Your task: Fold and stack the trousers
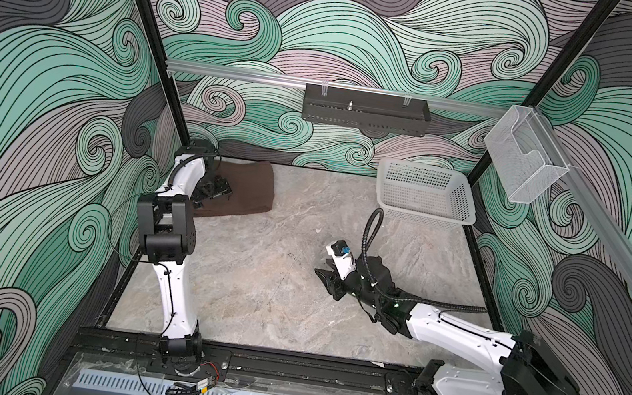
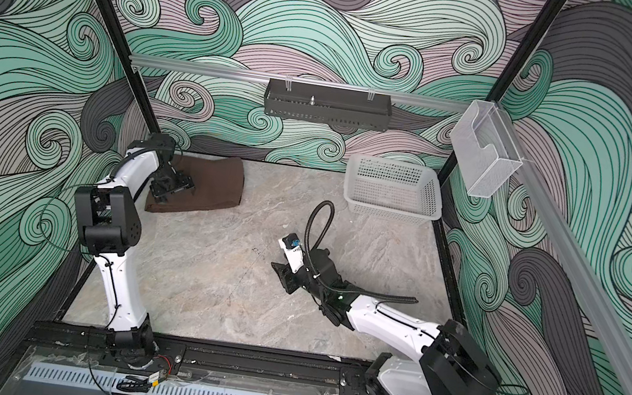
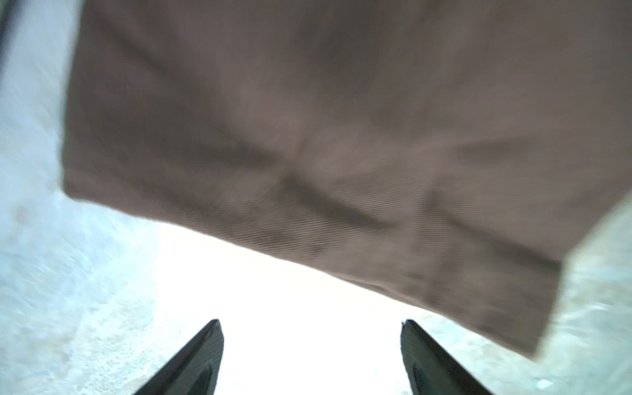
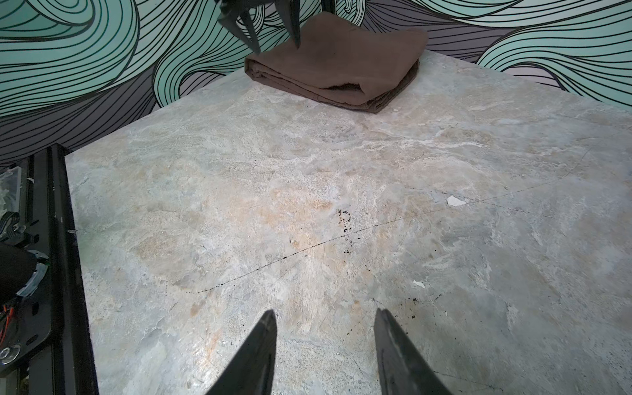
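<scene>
Brown trousers folded in a neat bundle just below my left gripper, jaws wide, empty. Right gripper half-open, empty, well off. Looks near done.

Walls: three sides, printed swirls in teal, mauve and grey, with black outlines. Black corner posts at the rear.

Bench: pale marbled grey-beige, scuffed, with dark specks near the middle.

Aluminium rail along the back wall carries a black perforated tray. A clear bin hangs on the right-side rail. White mesh basket in the far right corner.

Light is even; hard glare on the bench in the left wrist view.
</scene>
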